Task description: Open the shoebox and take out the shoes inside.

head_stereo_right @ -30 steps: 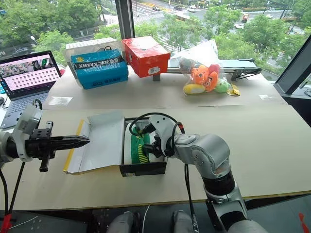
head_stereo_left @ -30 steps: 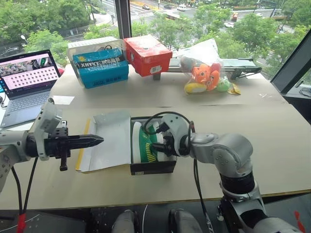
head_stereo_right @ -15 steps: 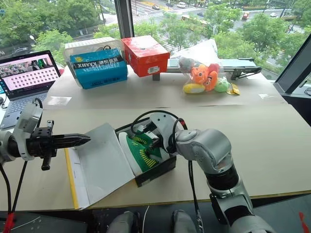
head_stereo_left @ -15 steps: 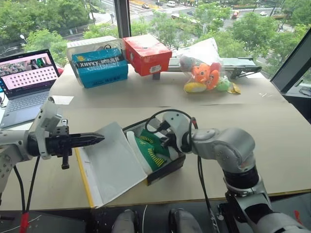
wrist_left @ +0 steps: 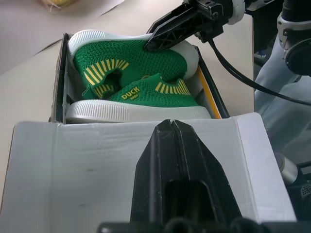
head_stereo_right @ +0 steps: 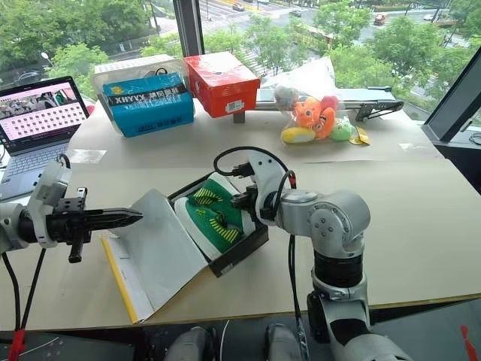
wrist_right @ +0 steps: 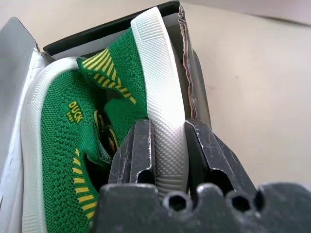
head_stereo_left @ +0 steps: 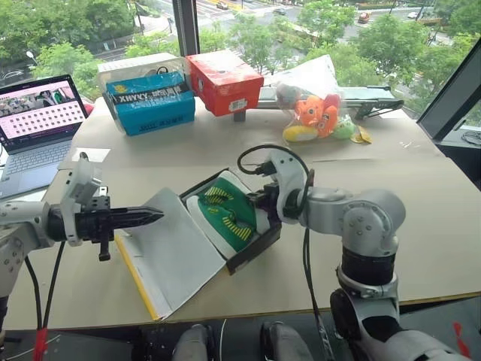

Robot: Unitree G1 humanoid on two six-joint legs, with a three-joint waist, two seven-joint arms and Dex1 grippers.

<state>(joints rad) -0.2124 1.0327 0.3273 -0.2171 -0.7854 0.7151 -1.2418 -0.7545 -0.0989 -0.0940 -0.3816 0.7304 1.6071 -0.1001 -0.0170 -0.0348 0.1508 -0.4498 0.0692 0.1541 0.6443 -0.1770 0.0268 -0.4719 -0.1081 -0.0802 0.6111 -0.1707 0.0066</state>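
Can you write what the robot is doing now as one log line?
shoebox: open, tilted | right gripper: shut on shoes' sole | left gripper: shut

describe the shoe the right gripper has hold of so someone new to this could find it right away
On the brown table, find the open shoebox near the front edge, lid flapped out to the robot's left. Two green shoes lie inside; it is the shoe nearer the right gripper, the one clamped by its white sole.
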